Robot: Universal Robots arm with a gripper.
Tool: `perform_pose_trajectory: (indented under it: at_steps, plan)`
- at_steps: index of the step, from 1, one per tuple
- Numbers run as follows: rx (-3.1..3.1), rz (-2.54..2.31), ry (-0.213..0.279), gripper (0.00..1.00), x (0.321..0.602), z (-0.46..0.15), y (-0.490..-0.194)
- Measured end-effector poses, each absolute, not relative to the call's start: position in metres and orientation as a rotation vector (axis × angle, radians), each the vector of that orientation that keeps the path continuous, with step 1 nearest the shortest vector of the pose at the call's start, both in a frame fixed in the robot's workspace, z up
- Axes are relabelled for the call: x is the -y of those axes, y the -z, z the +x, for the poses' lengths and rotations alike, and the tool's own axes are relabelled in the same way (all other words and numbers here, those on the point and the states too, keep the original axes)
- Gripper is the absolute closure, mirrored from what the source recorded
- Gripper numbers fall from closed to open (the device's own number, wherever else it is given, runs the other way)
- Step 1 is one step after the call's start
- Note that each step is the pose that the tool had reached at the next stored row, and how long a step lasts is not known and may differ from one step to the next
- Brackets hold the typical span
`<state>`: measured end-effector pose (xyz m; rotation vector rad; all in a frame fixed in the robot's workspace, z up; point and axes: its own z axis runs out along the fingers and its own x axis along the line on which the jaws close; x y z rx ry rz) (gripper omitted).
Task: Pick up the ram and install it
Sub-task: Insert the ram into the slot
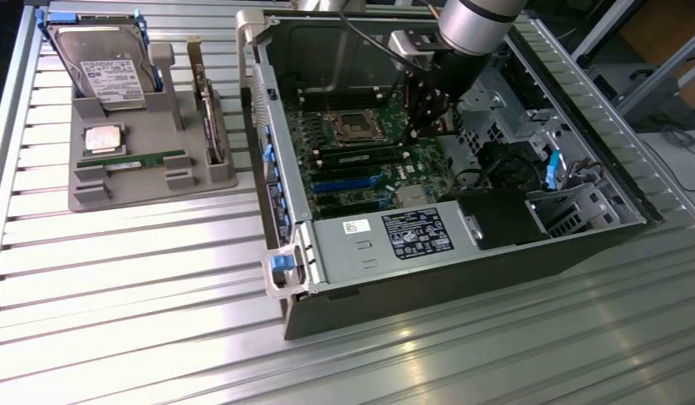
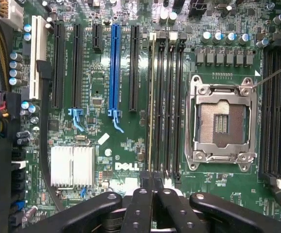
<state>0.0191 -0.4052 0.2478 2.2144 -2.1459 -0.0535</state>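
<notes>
My gripper (image 2: 151, 182) is shut, tips together, inside the open PC case (image 1: 359, 312), at the end of a ram stick (image 2: 152, 97) standing in its mobo slot beside the CPU socket (image 2: 222, 124). 2nd green ram (image 1: 145, 160) lies on the grey tray (image 1: 100, 196), on the ribbed metal table (image 1: 156, 278).

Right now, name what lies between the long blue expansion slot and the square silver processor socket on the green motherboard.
Wrist view: one long black expansion slot, then a bank of black memory slots beside the socket.
</notes>
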Motion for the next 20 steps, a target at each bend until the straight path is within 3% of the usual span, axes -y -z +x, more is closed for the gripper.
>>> perform_pose_trajectory:
  at_steps: [20]
  plan:
    - [2.142, 2.217, 0.054, 0.89, 0.4053, 0.0191, -0.2431]
